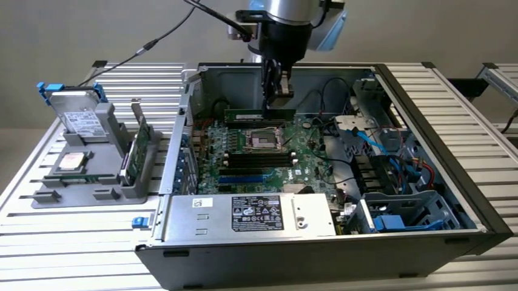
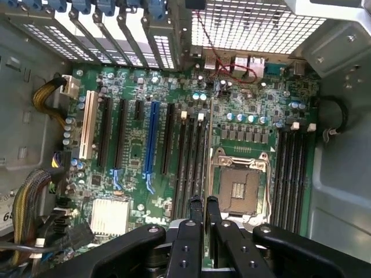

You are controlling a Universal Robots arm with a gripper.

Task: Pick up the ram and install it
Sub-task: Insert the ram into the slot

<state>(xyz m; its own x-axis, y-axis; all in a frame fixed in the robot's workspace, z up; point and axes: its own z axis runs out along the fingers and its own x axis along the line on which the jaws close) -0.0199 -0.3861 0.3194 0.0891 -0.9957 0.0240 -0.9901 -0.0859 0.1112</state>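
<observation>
Exterior view: the ram (image 1: 257,114), a thin green stick, hangs level inside the open case (image 1: 442,145), gripped at its upper edge by the gripper (image 1: 279,104), which reaches straight down from above. It is in the air above the board (image 1: 301,165), near the socket (image 1: 263,138), and does not look seated in anything. In the wrist view the fingers (image 2: 212,213) stand close together, clamped on something thin seen edge-on, and the board lies well below them. They run parallel to the empty black slots (image 2: 191,162) beside the socket (image 2: 239,188) and roughly line up with that bank, though which slot they sit over cannot be told. Judging from this, the pick-up is done and the ram has been carried into the case; lowering it into a slot and pressing it home are left. Around it: four more empty slots (image 1: 259,160) on the side of the socket nearer the power supply (image 1: 251,215), which fills the near edge of the case, and blue and black cables (image 1: 364,134) loop toward the exterior view's right, apart from the ram. Nothing appears to lie between the ram and the slots. Outside the case, on the exterior view's left, a grey tray (image 1: 77,195) holds an upright green card (image 1: 142,145), a silver chip (image 1: 73,160) and a drive (image 1: 79,118).
</observation>
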